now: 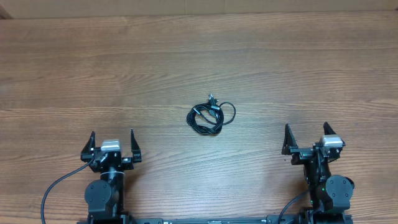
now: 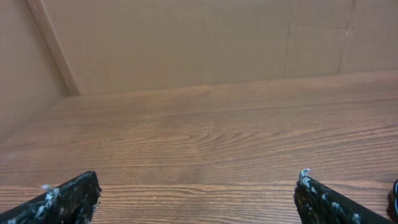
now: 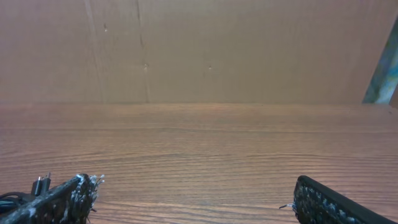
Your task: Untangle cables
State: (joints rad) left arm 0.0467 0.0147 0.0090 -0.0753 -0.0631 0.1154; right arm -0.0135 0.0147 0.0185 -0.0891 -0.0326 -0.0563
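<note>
The left gripper [image 1: 112, 134] and right gripper [image 1: 306, 127] sit near the wooden table's [image 1: 186, 56] near edge, fingers spread wide, holding and touching nothing. The cables [image 1: 211, 116] lie bunched mid-table, between them and slightly farther out.

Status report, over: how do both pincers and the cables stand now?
Left pincer open, empty. Right pincer open, empty. Cables in one bunch, ahead between both arms, untouched. Nothing in the way.
</note>
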